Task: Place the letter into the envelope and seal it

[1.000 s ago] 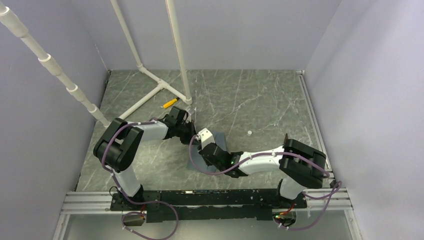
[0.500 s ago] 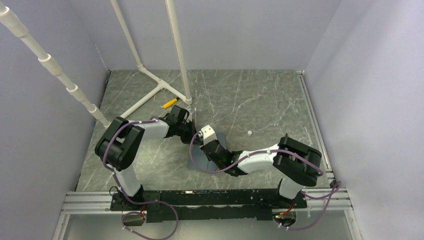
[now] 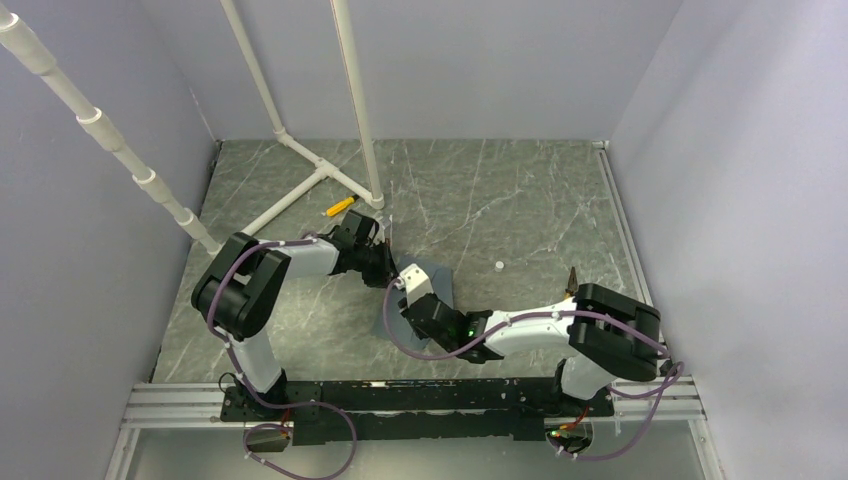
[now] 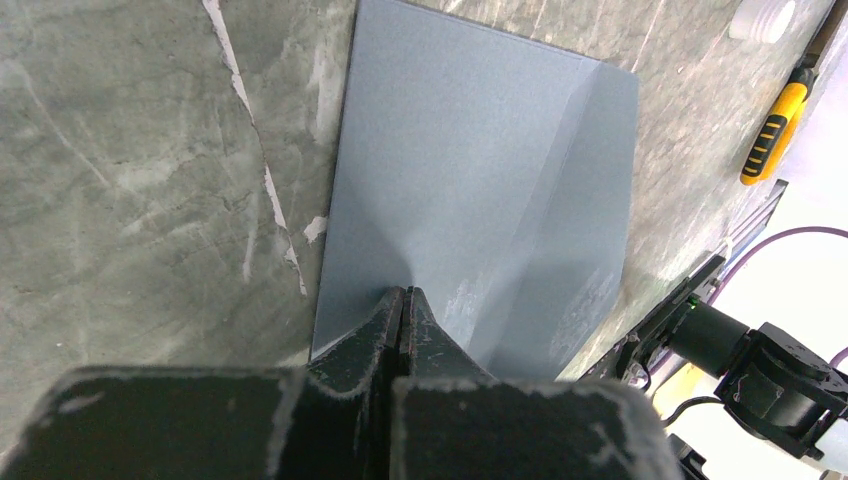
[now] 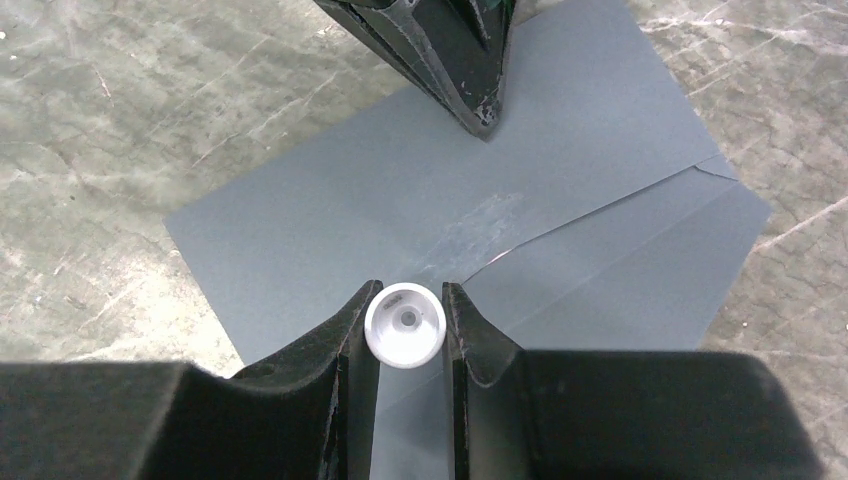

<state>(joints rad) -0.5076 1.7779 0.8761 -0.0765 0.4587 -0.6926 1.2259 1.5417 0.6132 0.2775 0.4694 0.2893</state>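
Pinning the flat slate-grey paper envelope (image 4: 470, 170) under the closed left gripper (image 4: 403, 292), run the right gripper's (image 5: 408, 288) clamped white round tube (image 5: 405, 325) along the flap seam (image 5: 600, 215).

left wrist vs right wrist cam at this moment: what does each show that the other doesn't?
Left wrist only: a yellow-handled tool on the table beyond the envelope, and part of the right arm at lower right. Right wrist only: the right hand closed on a small white round piece above the envelope. Both: the grey envelope flat on the table, with the shut left hand resting its tips on it. No tan letter shows in either.
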